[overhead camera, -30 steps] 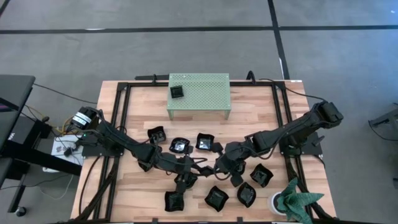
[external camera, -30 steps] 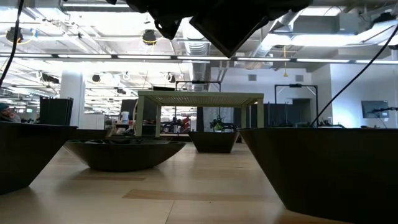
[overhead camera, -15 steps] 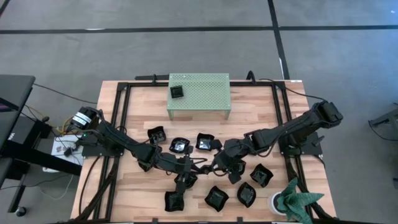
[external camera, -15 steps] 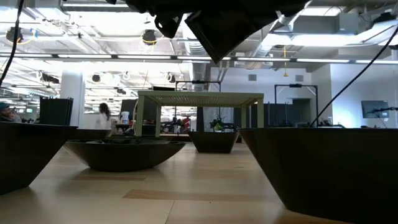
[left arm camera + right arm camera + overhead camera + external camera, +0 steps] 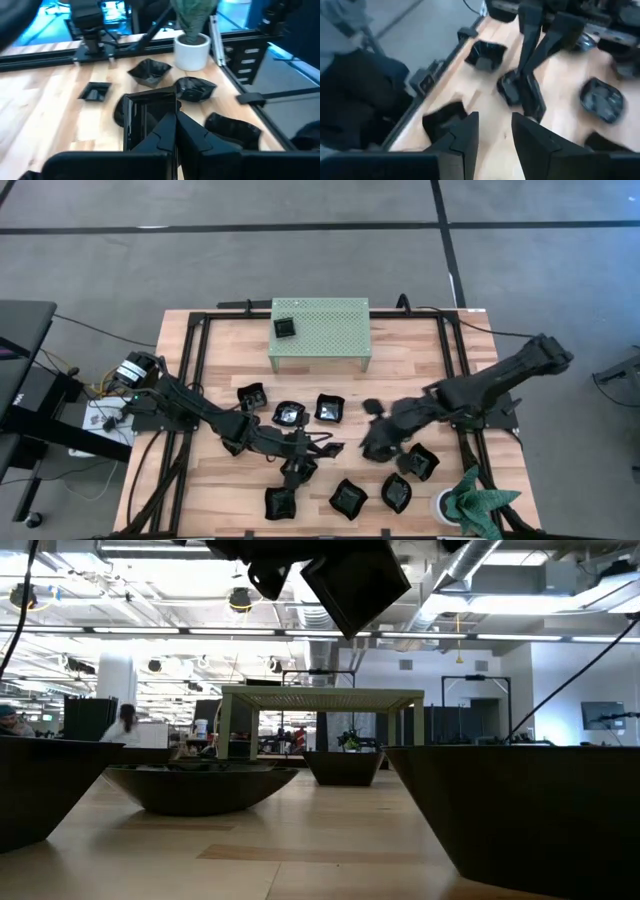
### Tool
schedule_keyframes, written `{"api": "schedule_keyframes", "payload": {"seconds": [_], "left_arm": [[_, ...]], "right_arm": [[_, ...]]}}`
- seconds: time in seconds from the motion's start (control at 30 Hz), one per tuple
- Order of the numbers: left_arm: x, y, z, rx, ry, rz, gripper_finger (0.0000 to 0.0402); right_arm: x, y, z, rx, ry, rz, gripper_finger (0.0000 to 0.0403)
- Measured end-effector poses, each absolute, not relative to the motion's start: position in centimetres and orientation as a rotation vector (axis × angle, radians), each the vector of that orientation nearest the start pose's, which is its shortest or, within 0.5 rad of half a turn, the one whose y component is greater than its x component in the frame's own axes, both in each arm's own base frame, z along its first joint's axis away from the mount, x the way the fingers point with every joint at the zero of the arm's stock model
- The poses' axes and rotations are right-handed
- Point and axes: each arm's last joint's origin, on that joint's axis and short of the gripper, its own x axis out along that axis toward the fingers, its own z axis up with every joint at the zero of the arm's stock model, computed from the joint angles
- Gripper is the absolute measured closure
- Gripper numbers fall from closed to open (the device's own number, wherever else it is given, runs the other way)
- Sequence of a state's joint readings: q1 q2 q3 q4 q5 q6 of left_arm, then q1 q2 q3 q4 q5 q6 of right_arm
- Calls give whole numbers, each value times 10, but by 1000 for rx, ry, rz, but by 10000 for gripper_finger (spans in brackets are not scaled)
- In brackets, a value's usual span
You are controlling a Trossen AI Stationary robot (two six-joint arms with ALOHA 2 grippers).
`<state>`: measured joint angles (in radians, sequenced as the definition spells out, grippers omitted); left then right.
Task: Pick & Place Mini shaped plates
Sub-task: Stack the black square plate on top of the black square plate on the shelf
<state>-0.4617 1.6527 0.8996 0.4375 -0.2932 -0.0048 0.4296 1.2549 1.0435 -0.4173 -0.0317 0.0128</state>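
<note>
My left gripper [image 5: 316, 448] reaches in from the table's left and is shut on a square black mini plate [image 5: 147, 112] above the table's middle; the low view shows that plate [image 5: 355, 585] high and tilted. My right gripper [image 5: 495, 120] stands open with nothing between its fingers, just to the right of the plate [image 5: 372, 440]. More black mini plates rest on their bases on the wood: three [image 5: 289, 414] behind the grippers and several [image 5: 347, 497] near the front edge. One small square plate [image 5: 286, 328] sits on the pale green perforated stand [image 5: 330, 330]. My left gripper pinches the square plate's rim [image 5: 167, 112] between its two fingers, at the side nearest the gripper. The fingers come nearly level from the table's left, slanting a little down. The plate is lifted clear of the table and stands tilted on edge.
A green plant in a white pot [image 5: 462, 502] stands at the front right corner. Black frame rails [image 5: 197, 360] run along the table's left, right and far sides. Bare wood lies between the stand and the plates.
My right gripper has come off the square plate and drawn back toward the table's right edge, rising. The plate stays aloft in my left gripper, now tilted differently in the low view.
</note>
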Motion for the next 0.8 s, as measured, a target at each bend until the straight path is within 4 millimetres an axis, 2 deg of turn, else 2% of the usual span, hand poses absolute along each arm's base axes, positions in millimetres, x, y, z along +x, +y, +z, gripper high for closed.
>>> {"api": "schedule_keyframes", "payload": {"seconds": [0.1,0.17,0.23,0.3,0.43,0.53,0.63,0.8], "left_arm": [[325,-140,217,106,287,-129,395],[330,-129,226,131,261,-86,393],[335,-115,240,185,227,-47,391],[335,-97,255,230,232,-7,391],[317,-58,284,248,290,117,394],[296,-27,303,263,332,288,393],[277,2,315,269,378,429,393],[256,35,312,345,551,492,394]], "right_arm": [[210,116,312,-138,693,296,299],[188,119,308,-140,723,197,301],[171,122,294,-168,717,141,302],[161,127,271,-194,685,110,303],[151,133,223,-204,610,99,303],[149,132,204,-284,571,107,303],[152,128,205,-304,550,66,303],[159,124,214,-239,495,45,303]]}}
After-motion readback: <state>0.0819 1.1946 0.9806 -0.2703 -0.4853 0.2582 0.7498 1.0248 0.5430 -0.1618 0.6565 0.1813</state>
